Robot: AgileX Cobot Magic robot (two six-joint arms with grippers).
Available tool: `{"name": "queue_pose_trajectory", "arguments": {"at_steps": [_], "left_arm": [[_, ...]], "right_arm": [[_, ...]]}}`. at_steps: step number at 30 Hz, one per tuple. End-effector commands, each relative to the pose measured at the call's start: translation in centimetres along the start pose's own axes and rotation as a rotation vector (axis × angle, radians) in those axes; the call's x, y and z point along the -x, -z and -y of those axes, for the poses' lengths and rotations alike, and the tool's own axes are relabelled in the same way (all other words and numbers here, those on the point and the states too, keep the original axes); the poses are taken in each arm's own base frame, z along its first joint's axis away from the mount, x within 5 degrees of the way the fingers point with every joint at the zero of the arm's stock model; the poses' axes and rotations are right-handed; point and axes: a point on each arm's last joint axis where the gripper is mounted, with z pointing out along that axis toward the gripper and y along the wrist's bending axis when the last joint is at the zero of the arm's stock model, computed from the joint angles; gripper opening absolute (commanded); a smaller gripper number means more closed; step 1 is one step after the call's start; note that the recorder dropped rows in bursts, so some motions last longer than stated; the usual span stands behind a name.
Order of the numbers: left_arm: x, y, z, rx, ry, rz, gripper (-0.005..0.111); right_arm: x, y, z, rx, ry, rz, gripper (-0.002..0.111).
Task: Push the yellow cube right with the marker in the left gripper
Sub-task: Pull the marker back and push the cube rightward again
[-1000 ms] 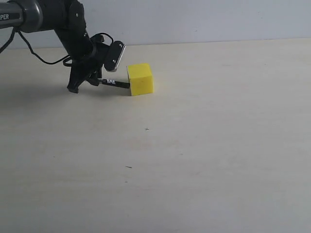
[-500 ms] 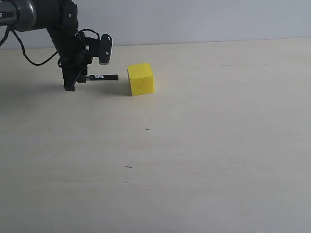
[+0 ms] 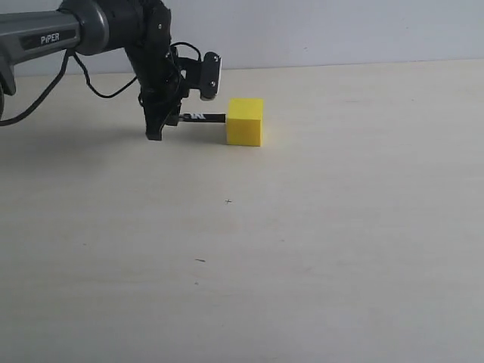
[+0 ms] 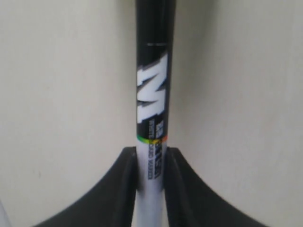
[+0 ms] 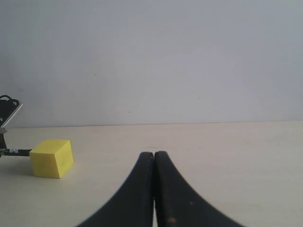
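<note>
- Yellow and matte, the yellow cube point(image 3: 245, 121) sits on the pale table point(image 3: 318, 242), toward its far edge and about at the middle from left to right in the exterior view.
- The marker point(image 3: 203, 117) is held level just above the table. Its black end points right and, as far as we can tell, meets the cube's left face.
- The left gripper point(image 3: 165, 125) reaches down from the grey-and-black arm point(image 3: 45, 38) marked "PiPER" and pinches the marker by its white barrel. In the left wrist view we see both black fingers point(image 4: 120, 189) pressed against the barrel, one on each side, with the printed label point(image 4: 152, 94) and the black part sticking out beyond them.
- The right gripper point(image 5: 154, 158) shows only in its own wrist view — its two fingers pressed together with nothing between them, well apart from the cube it faces across the table.
</note>
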Motion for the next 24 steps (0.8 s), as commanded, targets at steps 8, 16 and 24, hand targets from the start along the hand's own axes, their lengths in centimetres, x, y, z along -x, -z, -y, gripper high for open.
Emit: {"name": "queue_pose_trajectory", "arguments": {"at_steps": [8,16,24], "left_arm": [[-3.4,0.3,-0.5,-0.059,0.085,-0.049,0.0],[-1.5,0.4,-0.1,-0.054,0.026,-0.031,0.0],[-1.7,0.4,-0.2,-0.05,0.061,-0.028,0.0]], "right_arm": [[0.0,0.0,0.0,-0.005,0.003,0.013,0.0],[0.0,0.0,0.0,-0.005,0.003,0.013,0.0],[0.0,0.0,0.0,-0.005,0.003,0.013,0.0]]}}
